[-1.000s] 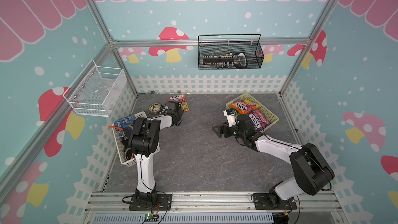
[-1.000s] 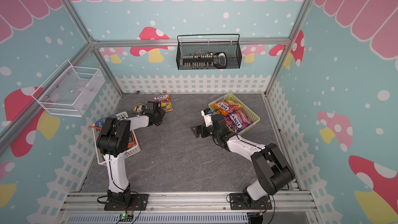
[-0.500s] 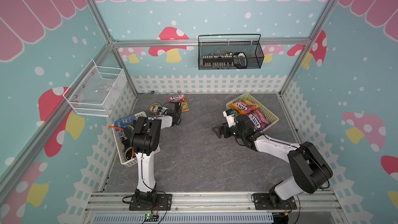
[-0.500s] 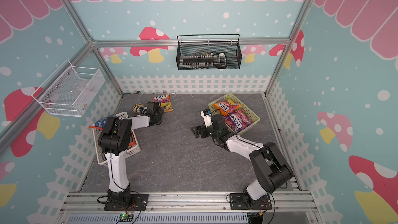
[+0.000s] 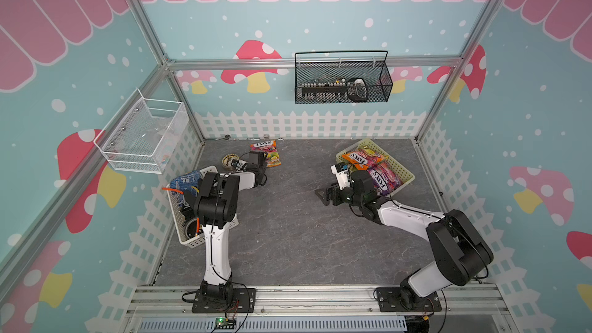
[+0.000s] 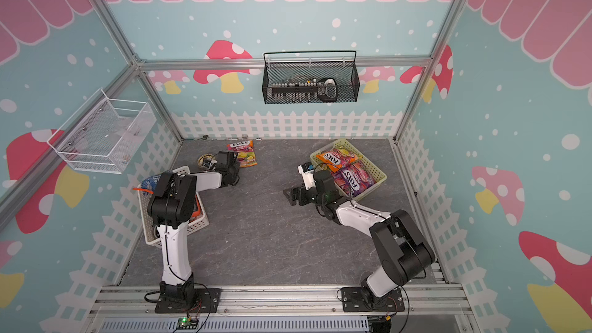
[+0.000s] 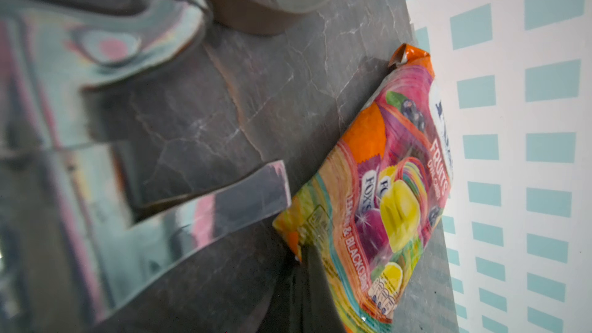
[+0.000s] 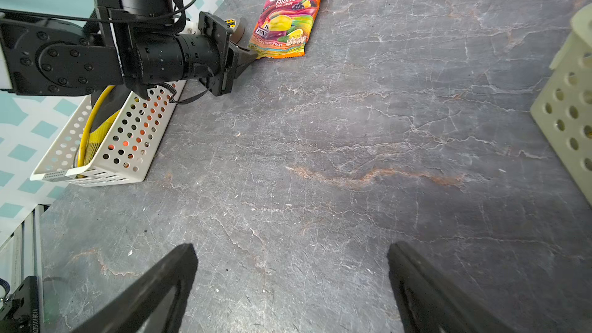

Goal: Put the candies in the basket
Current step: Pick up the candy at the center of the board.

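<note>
One orange candy bag [image 5: 268, 152] [image 6: 244, 152] lies on the dark floor near the back fence. My left gripper [image 5: 262, 163] [image 7: 301, 283] is shut on its near corner; the bag [image 7: 384, 193] still rests flat, as the right wrist view [image 8: 285, 24] also shows. The pale yellow-green basket [image 5: 407, 172] [image 6: 382, 171] stands at the back right, holding an orange candy bag [image 5: 360, 158] and a purple one [image 5: 384, 179]. My right gripper [image 5: 323, 196] [image 8: 293, 270] hovers open and empty over bare floor, left of the basket [image 8: 570, 116].
A tape roll [image 5: 230, 161] sits just left of the left gripper. A white lattice basket [image 5: 189, 238] of odds and ends stands by the left fence. A black wire basket [image 5: 342, 81] hangs on the back wall, a white wire one [image 5: 144, 136] on the left wall.
My left gripper has shifted slightly left and closed its jaws on the bag's corner. The right arm has stayed still and open.
</note>
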